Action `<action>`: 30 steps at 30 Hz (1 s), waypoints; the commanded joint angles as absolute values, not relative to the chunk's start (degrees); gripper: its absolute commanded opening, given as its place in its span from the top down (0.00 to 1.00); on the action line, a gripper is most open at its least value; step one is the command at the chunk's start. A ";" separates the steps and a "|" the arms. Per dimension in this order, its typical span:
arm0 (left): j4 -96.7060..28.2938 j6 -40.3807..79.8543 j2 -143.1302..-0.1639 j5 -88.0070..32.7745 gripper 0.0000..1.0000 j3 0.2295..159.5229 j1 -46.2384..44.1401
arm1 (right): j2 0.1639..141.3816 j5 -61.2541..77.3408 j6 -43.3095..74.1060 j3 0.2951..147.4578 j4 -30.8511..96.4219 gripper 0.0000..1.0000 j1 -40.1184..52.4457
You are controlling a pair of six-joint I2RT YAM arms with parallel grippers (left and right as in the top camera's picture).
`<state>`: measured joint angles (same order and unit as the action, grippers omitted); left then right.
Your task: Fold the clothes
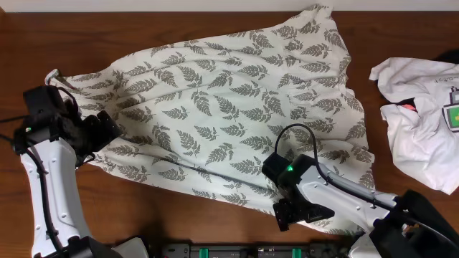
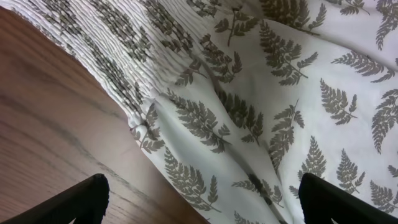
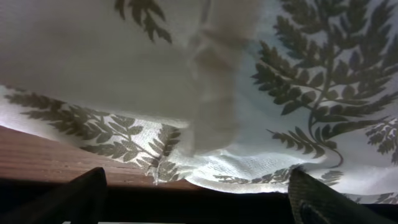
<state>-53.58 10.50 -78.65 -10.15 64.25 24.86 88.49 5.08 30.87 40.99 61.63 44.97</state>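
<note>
the left end effector [image 2: 205, 205] shows only as two black fingertips [image 2: 84, 200] in the bottom corners, spread wide apart. beneath them lies a white garment [image 2: 292, 93] printed with grey-green fern leaves, filling the right and upper part of the view. a gathered ribbed band [image 2: 118, 68] runs diagonally along its edge from top left towards the centre. the dark brown wooden table [image 2: 43, 137] shows at the left.

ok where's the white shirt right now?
Overhead view, far right: the white shirt lies crumpled beside the fern-print garment, just apart from it.
</note>
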 commanded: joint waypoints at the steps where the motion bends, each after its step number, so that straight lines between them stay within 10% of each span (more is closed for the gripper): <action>1: -53.69 10.81 -78.61 -10.07 0.02 63.99 24.88 | 88.88 4.60 31.44 40.42 61.47 0.13 45.45; 5: -53.71 10.81 -78.61 -10.07 0.02 63.99 24.88 | 88.88 4.75 31.46 40.42 61.49 0.27 45.45; 18: -53.69 10.83 -78.61 -10.09 0.02 63.99 24.88 | 88.88 9.87 41.56 40.10 63.16 0.01 44.12; 30: -53.69 10.83 -78.61 -10.09 0.02 63.99 24.88 | 87.96 12.45 55.55 40.10 58.59 0.01 37.01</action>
